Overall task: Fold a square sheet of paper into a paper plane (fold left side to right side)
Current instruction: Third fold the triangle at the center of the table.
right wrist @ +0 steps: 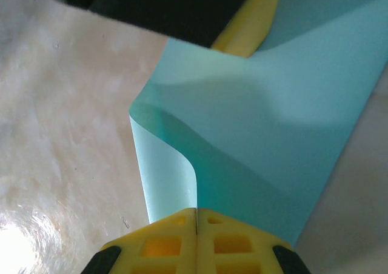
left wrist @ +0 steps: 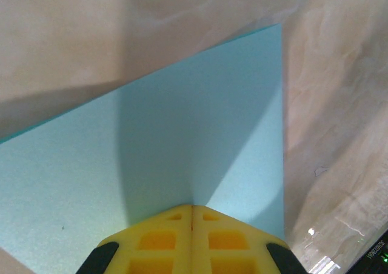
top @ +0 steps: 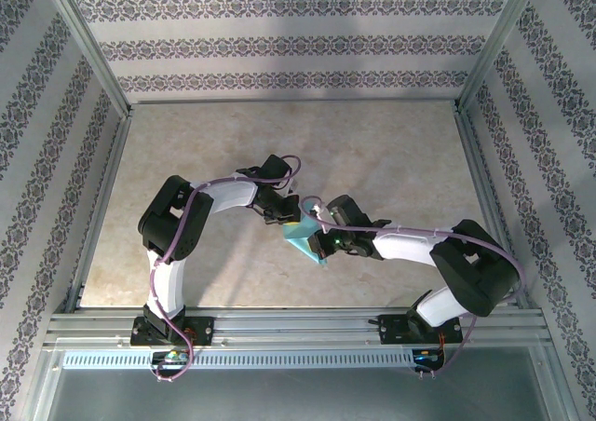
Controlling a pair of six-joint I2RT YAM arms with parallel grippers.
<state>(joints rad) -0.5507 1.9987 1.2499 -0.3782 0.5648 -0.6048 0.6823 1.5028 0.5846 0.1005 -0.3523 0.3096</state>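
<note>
1. My left claw (left wrist: 192, 208) is clenched on the square sheet of paper (left wrist: 182, 134). The sheet spreads from my tips toward the top of the frame, with one straight edge at right.
2. My right claw (right wrist: 196, 212) is clenched too. A curled edge of the sheet runs into the seam at lower centre.
3. From the top view, the sheet sits at centre frame between both claws, over the table (top: 214, 151).
4. Why two pinches, as I judge it: one steadies the sheet while the other carries a side across, so it cannot slide.
5. The paper is thin, matte turquoise, and bows in a soft roll, not a crease.
6. My pads (left wrist: 157, 240) are yellow with square recesses.
7. The table is pale, marbled and glossy, with glare at lower left in the right wrist view.
</note>
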